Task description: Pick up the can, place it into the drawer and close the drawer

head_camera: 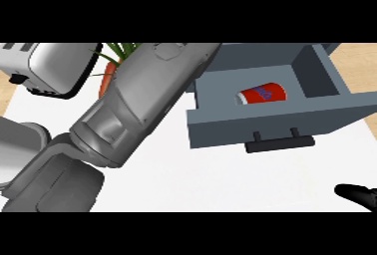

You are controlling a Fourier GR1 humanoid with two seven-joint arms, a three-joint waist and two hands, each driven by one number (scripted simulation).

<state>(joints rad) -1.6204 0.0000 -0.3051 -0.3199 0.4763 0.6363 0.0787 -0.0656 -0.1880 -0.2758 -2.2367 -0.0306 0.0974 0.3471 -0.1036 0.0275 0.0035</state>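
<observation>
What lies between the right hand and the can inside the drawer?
In the head view, bare white counter and then the drawer's grey front wall with its black handle lie between the right hand and the can.

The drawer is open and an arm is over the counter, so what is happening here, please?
The red can lies on its side inside the open grey drawer, which is pulled out with its black handle toward the robot. No hand holds the can. The robot's left forearm stretches across the white counter toward the drawer's left side; its hand is hidden from view. The right hand shows only at the lower right edge. The drawer is not yet closed. A toaster stands at the far left.
</observation>
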